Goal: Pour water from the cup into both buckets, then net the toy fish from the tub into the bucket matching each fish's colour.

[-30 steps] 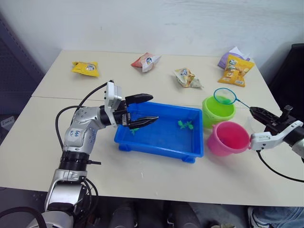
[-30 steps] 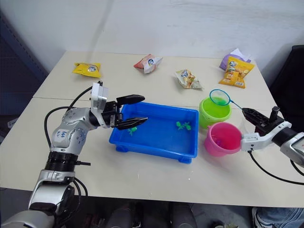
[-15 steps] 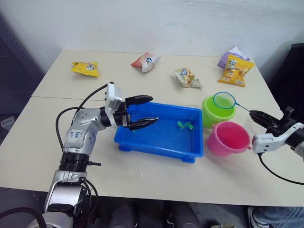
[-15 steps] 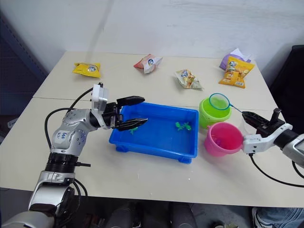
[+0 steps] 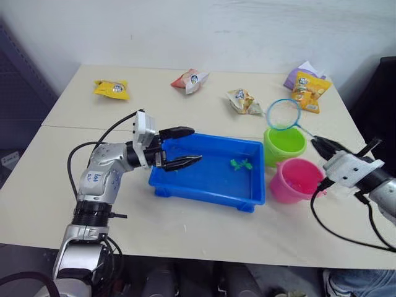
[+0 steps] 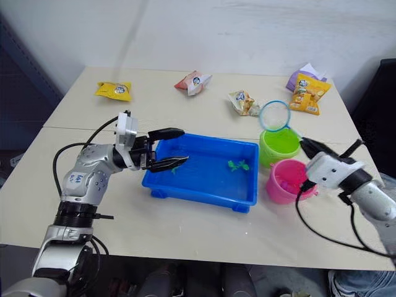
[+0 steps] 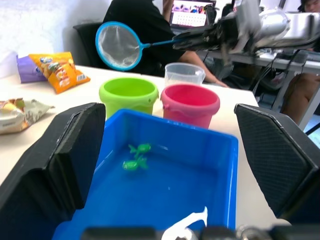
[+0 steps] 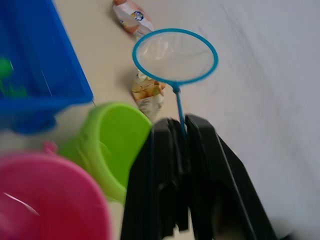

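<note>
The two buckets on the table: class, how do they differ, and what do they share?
The green bucket is lime; the pink bucket is pink. The green bucket stands farther back, below the raised net; the pink bucket sits nearer the right gripper. Both are upright, similar-sized pails beside the tub.

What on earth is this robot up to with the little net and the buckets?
It's netting toy fish. The right gripper holds the net by its handle, hoop raised above the green bucket, beside the pink bucket. The left gripper hovers open at the blue tub's end. Three green fish lie in the tub.
</note>
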Controlling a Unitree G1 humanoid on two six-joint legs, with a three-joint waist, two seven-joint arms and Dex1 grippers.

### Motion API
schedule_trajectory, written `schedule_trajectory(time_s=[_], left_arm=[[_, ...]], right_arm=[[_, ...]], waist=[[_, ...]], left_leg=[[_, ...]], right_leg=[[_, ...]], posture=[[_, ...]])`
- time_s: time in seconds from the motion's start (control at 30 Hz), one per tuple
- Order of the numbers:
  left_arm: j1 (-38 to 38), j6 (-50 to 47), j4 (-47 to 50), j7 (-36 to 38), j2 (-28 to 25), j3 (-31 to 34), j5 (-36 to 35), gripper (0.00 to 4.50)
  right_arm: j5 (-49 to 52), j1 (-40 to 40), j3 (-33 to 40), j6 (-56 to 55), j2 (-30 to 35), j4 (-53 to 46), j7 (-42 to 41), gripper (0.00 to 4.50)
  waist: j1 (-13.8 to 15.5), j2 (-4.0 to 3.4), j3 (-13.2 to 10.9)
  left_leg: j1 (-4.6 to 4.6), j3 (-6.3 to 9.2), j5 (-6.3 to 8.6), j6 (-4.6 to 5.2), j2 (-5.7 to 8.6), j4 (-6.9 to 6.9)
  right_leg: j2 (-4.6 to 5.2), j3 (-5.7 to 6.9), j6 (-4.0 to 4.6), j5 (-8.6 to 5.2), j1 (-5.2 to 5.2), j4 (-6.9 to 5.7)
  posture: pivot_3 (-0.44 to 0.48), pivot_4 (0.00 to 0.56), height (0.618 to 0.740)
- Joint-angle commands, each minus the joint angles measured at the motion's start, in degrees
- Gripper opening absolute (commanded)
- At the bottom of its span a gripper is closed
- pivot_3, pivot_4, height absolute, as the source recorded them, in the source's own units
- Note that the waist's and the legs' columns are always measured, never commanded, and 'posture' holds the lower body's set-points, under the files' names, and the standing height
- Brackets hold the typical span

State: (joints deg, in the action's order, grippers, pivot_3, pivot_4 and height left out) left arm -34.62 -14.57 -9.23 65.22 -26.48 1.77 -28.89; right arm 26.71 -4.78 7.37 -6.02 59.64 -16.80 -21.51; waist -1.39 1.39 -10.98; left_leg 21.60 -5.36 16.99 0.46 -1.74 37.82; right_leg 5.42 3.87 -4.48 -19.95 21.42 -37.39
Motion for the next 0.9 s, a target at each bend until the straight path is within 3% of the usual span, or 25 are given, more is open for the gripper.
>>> schedule_trajectory(time_s=[0.03,0.17,0.3,0.57,0.77,0.9], left_arm=[[0.6,0.4,1.4,1.0,-2.2,1.7,-0.4,4.43],[1.0,0.2,1.4,1.4,-3.3,1.9,-0.6,4.43],[1.5,-0.7,2.6,1.3,-3.7,1.5,-0.9,4.43],[1.7,-2.2,3.8,1.4,-3.8,0.9,-0.6,4.43],[1.5,-2.8,4.1,1.2,-3.4,0.6,-0.7,4.43],[1.5,-2.9,4.1,1.2,-3.5,0.6,-0.6,4.43]], right_arm=[[24.0,-2.4,2.9,18.7,2.1,-18.0,0.3,0.00],[35.4,-2.6,1.5,34.6,3.9,-26.3,9.7,0.00],[40.6,-2.4,-0.5,43.9,0.3,-27.5,21.3,0.00],[41.0,0.8,-0.8,50.3,-7.4,-25.8,28.2,0.00],[35.5,5.1,-4.1,53.3,-15.3,-20.4,30.3,0.00],[37.9,7.9,-3.9,55.6,-20.3,-18.2,31.1,0.00]], waist=[[-0.1,0.00,0.0],[0.1,0.02,0.0],[0.4,0.03,0.0],[1.3,0.02,0.0],[1.2,0.03,0.0],[1.2,0.03,0.0]], left_leg=[[0.00,0.03,0.01,0.02,0.00,0.00],[0.01,0.06,0.11,0.18,0.04,0.00],[0.10,0.08,0.13,0.18,0.04,-0.06],[0.47,0.13,0.11,0.18,0.06,0.06],[0.51,0.15,0.12,0.19,0.06,0.06],[0.53,0.15,0.12,0.20,0.06,0.06]], right_leg=[[0.01,0.01,0.00,0.00,-0.01,0.01],[0.13,0.04,0.00,0.00,-0.05,0.09],[0.14,0.08,-0.01,0.01,-0.01,0.29],[0.12,0.23,-0.11,0.06,0.21,0.38],[0.09,0.26,-0.12,0.07,0.21,0.42],[0.09,0.26,-0.12,0.07,0.22,0.41]], posture=[[0.000,0.150,0.738],[0.000,0.150,0.738],[0.000,0.150,0.738],[0.000,0.150,0.738],[0.000,0.150,0.738],[0.000,0.150,0.738]])
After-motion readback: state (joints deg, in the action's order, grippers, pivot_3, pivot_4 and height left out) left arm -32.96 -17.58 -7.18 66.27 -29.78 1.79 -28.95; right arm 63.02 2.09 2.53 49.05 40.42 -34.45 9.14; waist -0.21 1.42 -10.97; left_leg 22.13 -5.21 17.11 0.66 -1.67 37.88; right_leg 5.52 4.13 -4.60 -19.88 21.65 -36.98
